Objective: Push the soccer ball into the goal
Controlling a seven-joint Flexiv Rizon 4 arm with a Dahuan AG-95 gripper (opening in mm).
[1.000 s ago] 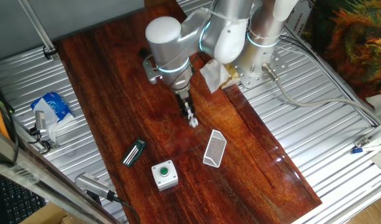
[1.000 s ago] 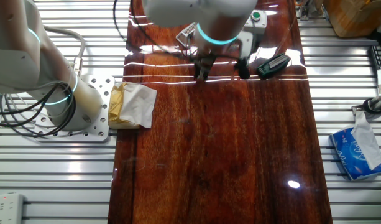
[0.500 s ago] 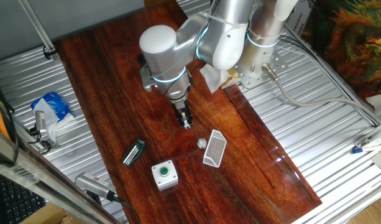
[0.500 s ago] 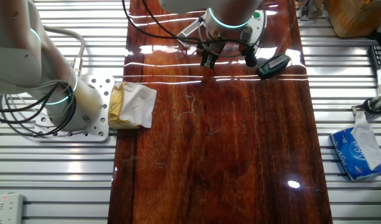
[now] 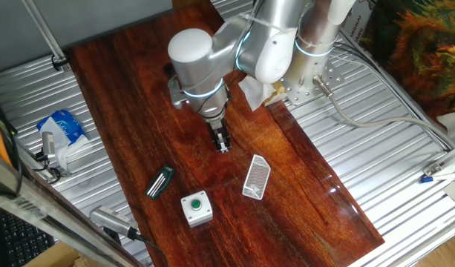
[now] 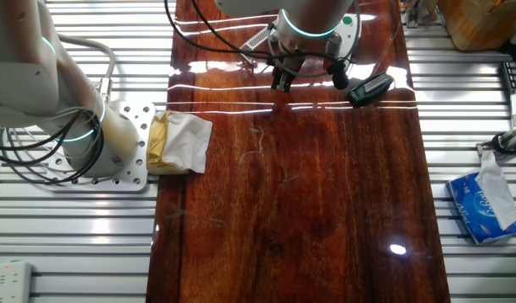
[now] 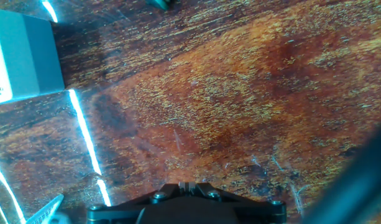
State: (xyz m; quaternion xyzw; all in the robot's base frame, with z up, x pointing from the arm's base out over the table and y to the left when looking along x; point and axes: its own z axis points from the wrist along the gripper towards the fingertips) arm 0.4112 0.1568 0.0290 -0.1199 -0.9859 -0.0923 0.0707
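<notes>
The claw (image 5: 223, 145) hangs low over the tabletop (image 5: 131, 104), fingers pinched together and empty. The ball shows nowhere, probably inside the goal (image 5: 255, 178). Being tiny and light, it would roll freely on the gloss, so nudge it rather than grip it.

The goal (image 5: 256, 176) lay on the dark red wood a little right of and below the middle of one fixed view. It was a small white frame, roughly rectangular, filled with fine white mesh, resting tilted on the board with its long side running from upper right to lower left. In the other fixed view only a sliver of its white mesh (image 6: 256, 39) showed near the top edge, left of centre. The soccer ball could not be picked out on its own; a pale lump at the frame's lower left end might have been it, but I couldn't tell
</notes>
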